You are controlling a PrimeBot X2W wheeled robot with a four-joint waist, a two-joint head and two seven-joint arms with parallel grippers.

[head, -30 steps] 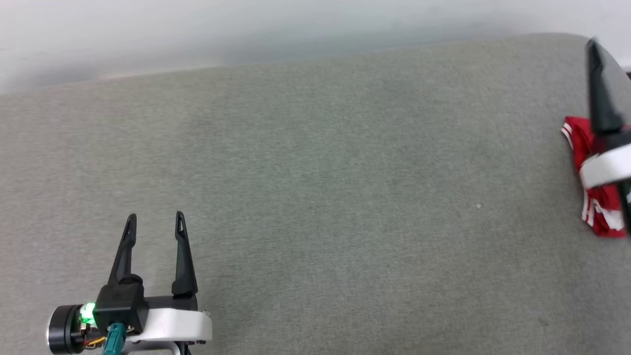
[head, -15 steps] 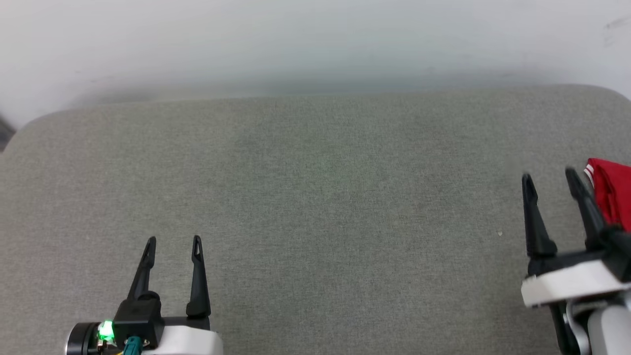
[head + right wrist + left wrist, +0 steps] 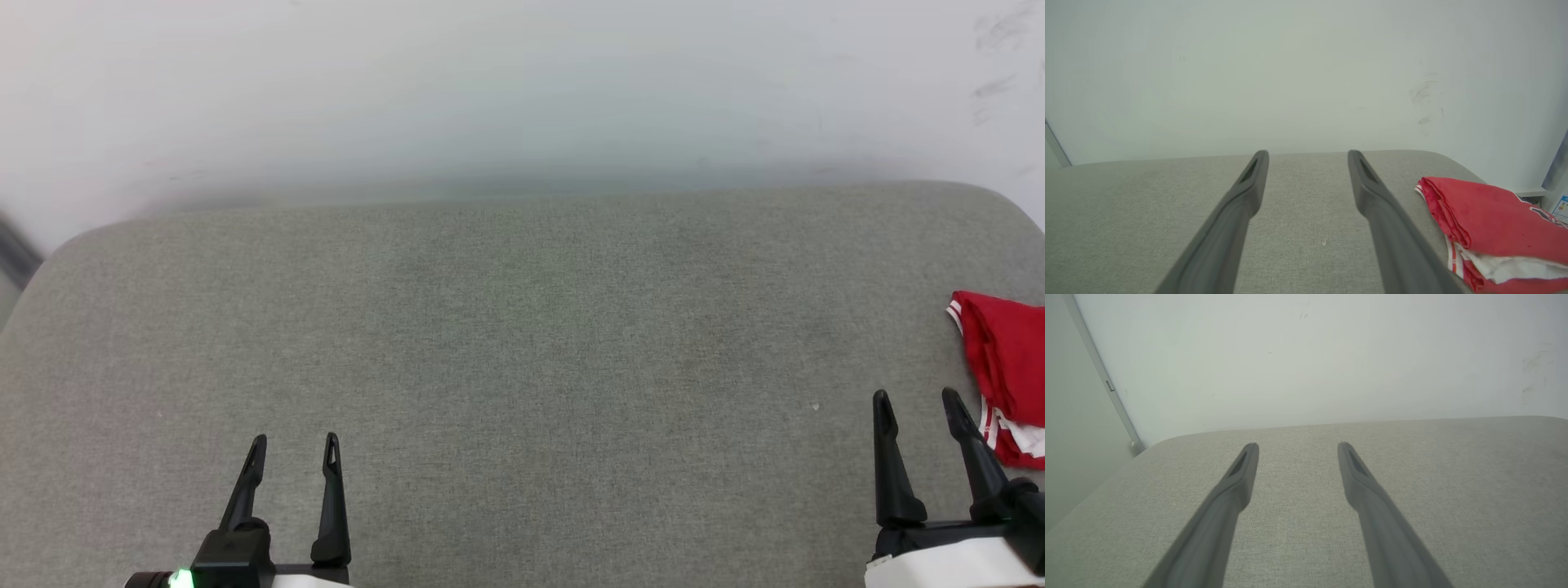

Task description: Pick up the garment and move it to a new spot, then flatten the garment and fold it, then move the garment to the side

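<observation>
Red T-shirt (image 3: pixel 1008 359) lies folded just outboard of right gripper (image 3: pixel 916 400), jaws apart and empty, left gripper (image 3: pixel 295 441) likewise; risk: outer finger snags a fold or shoves it off grey cushion (image 3: pixel 522 327).

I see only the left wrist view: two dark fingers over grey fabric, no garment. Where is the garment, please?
Observer: In the head view the garment lies near the right end of the grey cushion.
Operator: Is it spread or folded?
Observer: Folded into a compact bundle, red on top, white fabric showing at its near edge.
Operator: Does the right end effector hold it?
Observer: No. The right end effector is open with nothing between its fingers; the garment lies beside it, on its right.
</observation>
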